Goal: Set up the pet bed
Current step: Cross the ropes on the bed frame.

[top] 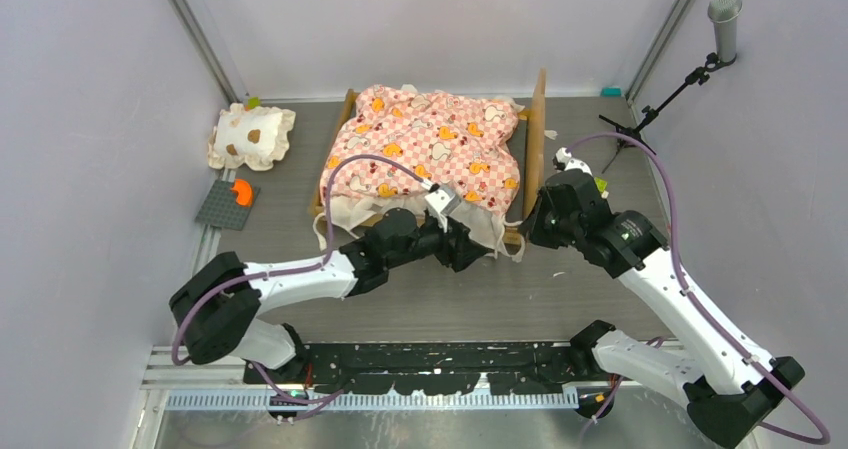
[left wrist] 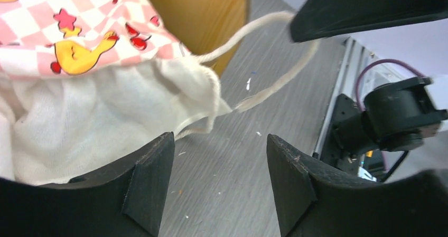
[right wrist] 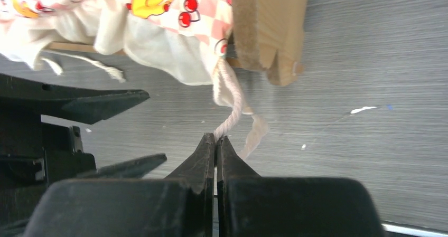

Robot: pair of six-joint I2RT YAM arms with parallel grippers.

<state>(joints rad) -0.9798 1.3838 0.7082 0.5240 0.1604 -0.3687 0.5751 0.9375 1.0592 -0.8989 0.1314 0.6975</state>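
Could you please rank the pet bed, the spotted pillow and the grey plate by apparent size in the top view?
Largest: pet bed
Then: spotted pillow
Smallest: grey plate

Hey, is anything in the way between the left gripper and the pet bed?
Nothing visible. The left gripper, jaws open, sits right at the cream ruffle of the pet bed, only bare table between. A tie cord, pinched by the right gripper, loops just ahead.
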